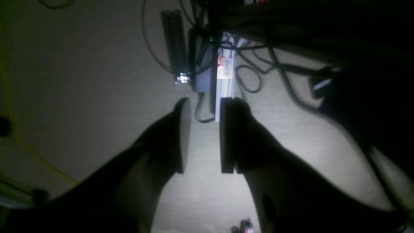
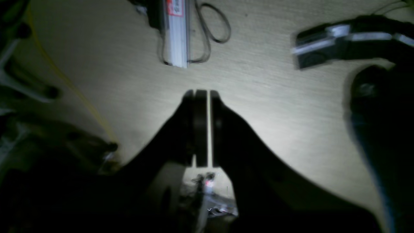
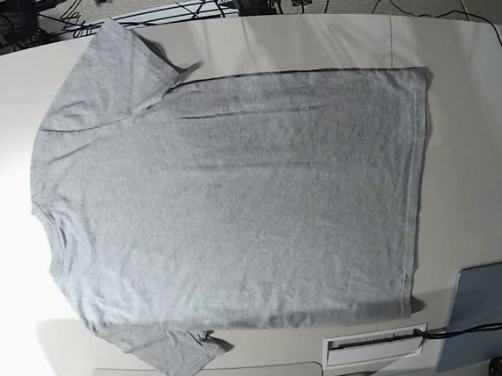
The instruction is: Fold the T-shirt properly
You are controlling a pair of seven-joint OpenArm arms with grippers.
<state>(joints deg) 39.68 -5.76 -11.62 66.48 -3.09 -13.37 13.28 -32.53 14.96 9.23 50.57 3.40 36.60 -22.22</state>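
since the t-shirt lies flat and spread out, plain side up, on the table, neck to the left, it looks ready to fold. the left gripper is apart and empty. the right gripper is pressed together, holding nothing.

White table: T-shirt flat, pad.
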